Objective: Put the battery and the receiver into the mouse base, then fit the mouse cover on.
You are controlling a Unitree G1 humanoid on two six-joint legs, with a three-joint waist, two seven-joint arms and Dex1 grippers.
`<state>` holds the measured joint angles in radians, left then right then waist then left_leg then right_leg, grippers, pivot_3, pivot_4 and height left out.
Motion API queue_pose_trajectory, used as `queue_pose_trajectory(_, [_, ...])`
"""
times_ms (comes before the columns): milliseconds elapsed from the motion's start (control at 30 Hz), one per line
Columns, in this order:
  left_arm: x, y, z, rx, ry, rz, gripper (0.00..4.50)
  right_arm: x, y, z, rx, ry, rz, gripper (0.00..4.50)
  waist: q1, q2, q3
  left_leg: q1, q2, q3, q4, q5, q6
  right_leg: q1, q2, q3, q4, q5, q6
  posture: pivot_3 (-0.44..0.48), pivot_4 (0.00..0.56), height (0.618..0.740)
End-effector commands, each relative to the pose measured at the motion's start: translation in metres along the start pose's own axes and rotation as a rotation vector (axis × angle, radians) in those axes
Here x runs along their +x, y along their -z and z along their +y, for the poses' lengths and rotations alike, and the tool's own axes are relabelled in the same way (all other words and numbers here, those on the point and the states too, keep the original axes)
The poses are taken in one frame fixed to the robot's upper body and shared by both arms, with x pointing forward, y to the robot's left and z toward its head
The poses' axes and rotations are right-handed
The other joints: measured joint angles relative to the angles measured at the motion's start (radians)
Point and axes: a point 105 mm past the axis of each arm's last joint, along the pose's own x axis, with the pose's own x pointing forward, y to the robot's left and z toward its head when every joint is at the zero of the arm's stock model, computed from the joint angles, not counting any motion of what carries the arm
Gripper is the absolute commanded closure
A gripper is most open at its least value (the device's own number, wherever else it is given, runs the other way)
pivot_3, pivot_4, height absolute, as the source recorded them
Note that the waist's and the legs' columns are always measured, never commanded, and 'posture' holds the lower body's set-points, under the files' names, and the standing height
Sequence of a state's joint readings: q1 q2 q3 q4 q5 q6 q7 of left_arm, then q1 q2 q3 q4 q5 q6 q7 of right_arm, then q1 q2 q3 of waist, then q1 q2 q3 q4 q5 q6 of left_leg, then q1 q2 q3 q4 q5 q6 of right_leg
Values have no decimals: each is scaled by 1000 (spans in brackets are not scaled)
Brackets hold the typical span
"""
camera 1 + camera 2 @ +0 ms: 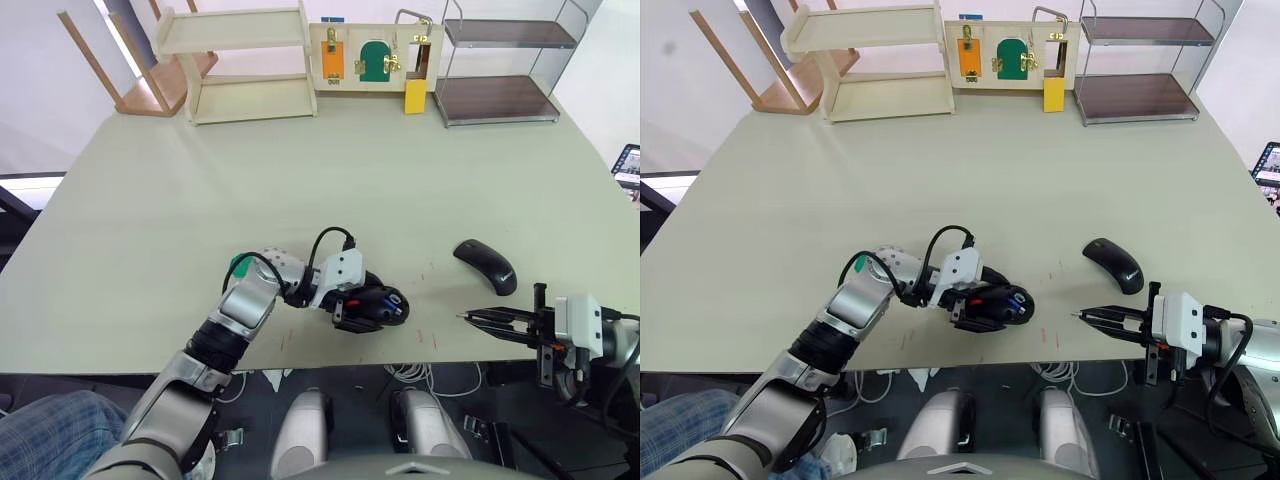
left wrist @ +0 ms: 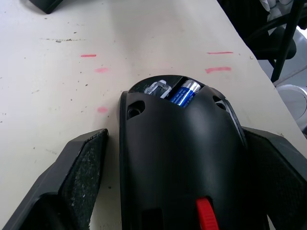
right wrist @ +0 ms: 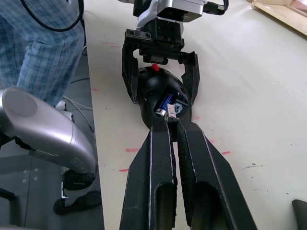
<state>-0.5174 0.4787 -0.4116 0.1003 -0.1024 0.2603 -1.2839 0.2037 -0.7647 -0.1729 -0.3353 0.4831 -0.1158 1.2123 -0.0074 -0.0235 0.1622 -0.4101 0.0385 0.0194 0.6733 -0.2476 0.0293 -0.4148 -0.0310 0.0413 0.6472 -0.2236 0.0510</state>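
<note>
The black mouse base (image 1: pixel 375 304) with red parts lies near the table's front edge. My left gripper (image 1: pixel 372 306) is open and straddles it, one finger (image 2: pixel 79 182) a little off its side, the other against it. In the base's open compartment sits the blue battery (image 2: pixel 184 92), with a small silver part of the base beside it. The smooth black mouse cover (image 1: pixel 486 266) lies on the table to the right. My right gripper (image 1: pixel 465 317) hovers shut on the small silver receiver at the table edge, pointing at the base (image 3: pixel 160 91).
A wooden shelf (image 1: pixel 250 60), a latch board (image 1: pixel 375 55) and a wire rack (image 1: pixel 500 60) stand along the far edge. Red marks (image 2: pixel 218 69) dot the table around the base. A person's checked trouser leg (image 1: pixel 40 430) shows at the lower left.
</note>
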Motion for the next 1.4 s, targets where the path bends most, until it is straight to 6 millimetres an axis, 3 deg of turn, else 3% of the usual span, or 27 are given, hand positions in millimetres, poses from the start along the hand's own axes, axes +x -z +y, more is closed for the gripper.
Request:
queue_pose_trajectory(33, [-1, -1, -4, 5, 8, 3, 448, 0, -4, 0, -19, 4, -18, 4500, 0, 0, 0, 0, 0, 0, 0, 0, 0, 0, 0, 0, 0, 0, 0, 0, 150, 740])
queue_pose_trajectory(167, [-1, -3, -3, 4, 4, -2, 1467, 1, -4, 0, -13, 5, -24, 4500, 1, 0, 0, 1, 0, 0, 0, 0, 0, 1, 0, 0, 0, 0, 0, 0, 150, 740])
queue_pose_trajectory(400, [-3, -6, -1, 15, -9, -3, 1470, 3, -16, -7, 40, 55, -82, 4500, 1, 0, 0, 1, 0, 0, 0, 0, 0, 1, 0, 0, 0, 0, 0, 0, 150, 740])
queue_pose_trajectory(533, [-4, -12, 6, 27, -38, -11, 1470, 9, -38, -21, 135, 123, -173, 4500, 0, 0, 0, 1, 0, 0, 0, 0, 0, 1, 0, 0, 0, 0, 0, 0, 150, 740])
queue_pose_trajectory(633, [-2, -15, 9, 29, -55, -14, 1470, 13, -42, -34, 215, 181, -159, 4500, 1, 0, 0, 1, 0, 0, 0, 0, 0, 1, 0, 0, 1, 0, 0, 0, 150, 740])
queue_pose_trajectory(933, [5, -16, 18, 9, -110, -15, 1471, 22, -43, -56, 464, 141, 201, 4500, 0, 3, 1, -2, -1, -1, 0, 0, 0, 0, -2, 0, 0, 0, -1, 0, 150, 740])
queue_pose_trajectory(1133, [10, -17, 21, 4, -109, -1, 1471, 30, -44, -75, 478, 179, 429, 4500, -4, 4, 2, -3, -1, 0, 1, 0, 0, -3, -2, 0, 0, 1, 0, 0, 150, 740])
queue_pose_trajectory(1267, [11, -16, 25, 6, -108, 17, 1471, 44, -54, -77, 543, 110, 525, 4500, -4, 4, 2, -5, -1, -1, 1, 0, 0, -4, -2, 0, 0, 1, 0, 0, 150, 740])
queue_pose_trajectory(1400, [13, -15, 25, -3, -91, 36, 1471, 53, -48, -79, 600, 55, 729, 4500, -5, 5, 2, -5, -1, 1, 1, 0, 0, -6, -3, 1, 1, 2, 1, 0, 150, 740])
